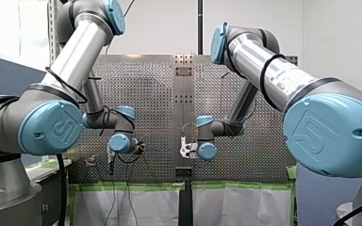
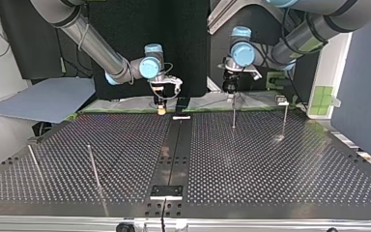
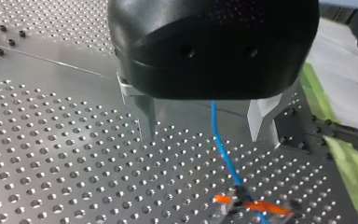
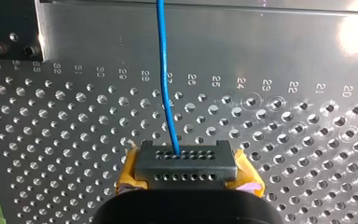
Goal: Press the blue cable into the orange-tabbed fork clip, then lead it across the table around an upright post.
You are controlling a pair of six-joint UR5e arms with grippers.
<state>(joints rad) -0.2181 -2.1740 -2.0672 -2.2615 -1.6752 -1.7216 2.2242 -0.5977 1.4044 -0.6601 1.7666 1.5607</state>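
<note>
right hand (image 4: 186, 164) clamps dark block on blue cable's end by table (image 4: 270, 51) numbers 20–26, left hand (image 3: 205, 136) spread apart

A blue cable (image 3: 221, 144), an orange-tabbed clip (image 3: 256, 206), a silver table (image 3: 51, 140) dotted with holes, green tape (image 1: 127, 186).

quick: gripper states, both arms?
Left gripper: open, with the blue cable running loose between its metal fingers.
Right gripper: holding the dark block on the blue cable's end between its yellow pads.
</note>
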